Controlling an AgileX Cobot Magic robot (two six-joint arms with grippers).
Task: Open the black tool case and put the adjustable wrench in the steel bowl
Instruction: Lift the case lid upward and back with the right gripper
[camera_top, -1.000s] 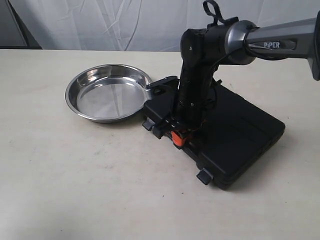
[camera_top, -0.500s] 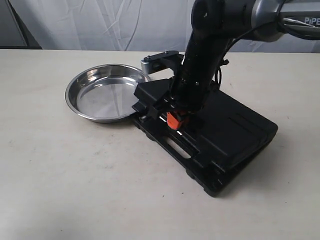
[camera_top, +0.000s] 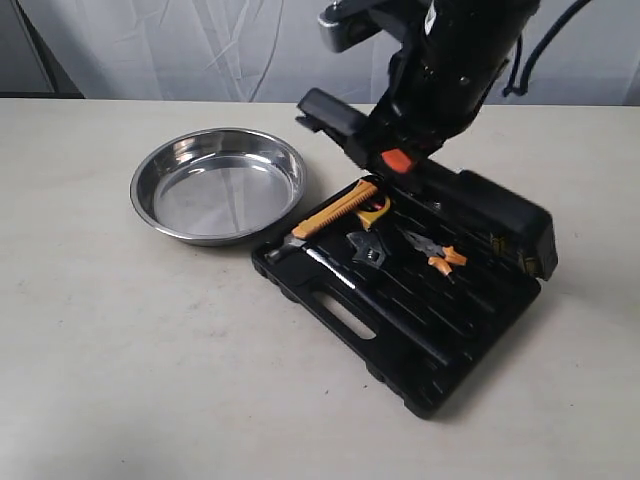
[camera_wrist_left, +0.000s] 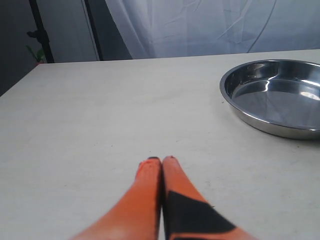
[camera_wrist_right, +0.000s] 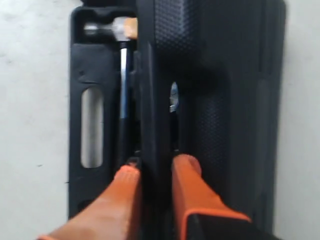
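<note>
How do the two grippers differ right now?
The left gripper is shut on nothing, fingertips together; the right gripper clamps the lid edge of the black tool case. The left faces bare table beside the steel bowl; the right holds the lid raised. Both have orange fingers.

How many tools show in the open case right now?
4. A hammer beside the slot handle of the case, an orange-handled tool nearest the bowl, the wrench mid-tray, pliers right of it in the exterior view. The lid and right hand may hide more.
</note>
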